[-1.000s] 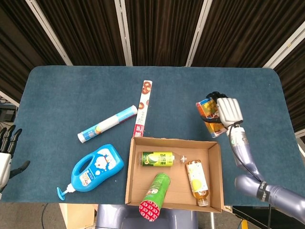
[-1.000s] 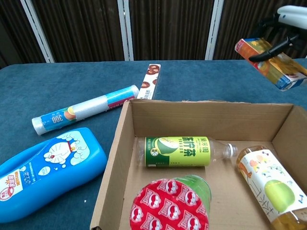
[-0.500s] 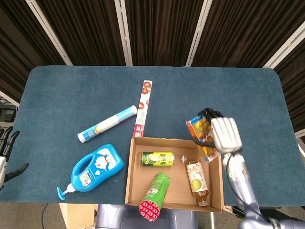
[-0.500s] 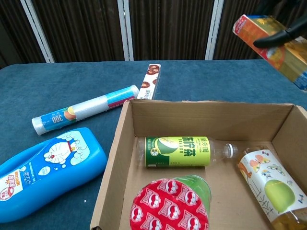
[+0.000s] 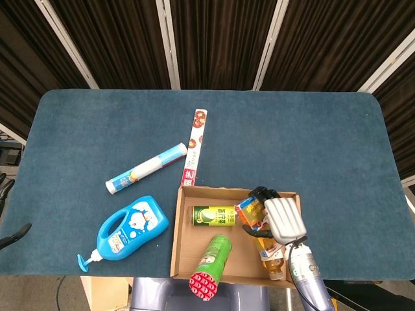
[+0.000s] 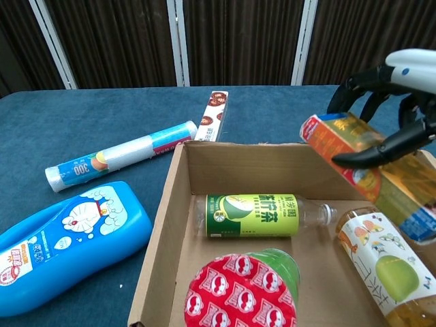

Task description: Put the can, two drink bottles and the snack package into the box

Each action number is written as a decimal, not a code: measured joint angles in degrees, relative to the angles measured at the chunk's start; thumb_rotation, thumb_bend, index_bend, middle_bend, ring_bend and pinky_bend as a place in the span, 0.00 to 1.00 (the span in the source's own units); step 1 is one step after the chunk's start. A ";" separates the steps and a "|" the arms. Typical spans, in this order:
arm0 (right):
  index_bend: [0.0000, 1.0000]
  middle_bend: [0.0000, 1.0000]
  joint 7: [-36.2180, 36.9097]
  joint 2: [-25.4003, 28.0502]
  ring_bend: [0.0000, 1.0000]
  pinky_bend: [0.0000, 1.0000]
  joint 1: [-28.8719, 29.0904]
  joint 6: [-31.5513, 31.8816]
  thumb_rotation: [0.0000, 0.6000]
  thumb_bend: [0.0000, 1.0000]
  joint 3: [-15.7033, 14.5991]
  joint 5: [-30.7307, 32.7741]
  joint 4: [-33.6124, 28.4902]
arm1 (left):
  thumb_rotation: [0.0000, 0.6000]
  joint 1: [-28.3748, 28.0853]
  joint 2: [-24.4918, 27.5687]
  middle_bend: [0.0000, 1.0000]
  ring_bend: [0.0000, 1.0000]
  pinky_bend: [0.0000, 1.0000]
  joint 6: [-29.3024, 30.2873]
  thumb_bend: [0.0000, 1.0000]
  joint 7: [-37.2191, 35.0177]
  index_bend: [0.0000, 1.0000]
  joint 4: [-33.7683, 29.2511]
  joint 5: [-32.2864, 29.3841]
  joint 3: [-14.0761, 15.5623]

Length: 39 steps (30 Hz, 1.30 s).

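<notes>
Snack package [image 6: 371, 170] is in the right hand [image 5: 283, 218], pinched between thumb and the curled fingers, and hangs tilted over the right half of the cardboard box [image 6: 163, 225], above the floor and not yet resting on anything as far as the chest view shows. Inside the box already: green tea bottle [image 6: 262, 214] lying on its side along the back, yellow juice bottle [image 6: 388, 269] lying along the right wall, and the green can with the red lid [image 6: 242, 293] at the front, leaning toward the camera. So three of four items look placed; the package is the last one, and my read is the task is at the final step: lower and release. Free floor seems to be between the green can and the juice bottle, though the package may well end up lying on top of the juice bottle, which should be fine. Risk: package edge catching the right wall on release. Left hand [image 5: 6, 214] barely shows at the left frame edge in the head view, well apart from everything; its fingers stand open. Non-task stuff outside the box on the blue table [image 5: 97, 123]: Doraemon pump bottle [image 5: 130, 228], plastic bag roll [image 5: 146, 168], long flat box [image 5: 193, 146] behind the cardboard box.
</notes>
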 measured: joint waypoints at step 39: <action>0.00 0.00 23.48 16.19 0.00 0.00 -14.75 6.47 1.00 0.06 0.62 -15.72 26.56 | 1.00 -1.49 -3.63 0.00 0.00 0.06 -6.43 0.08 10.00 0.01 -1.61 -2.71 -0.25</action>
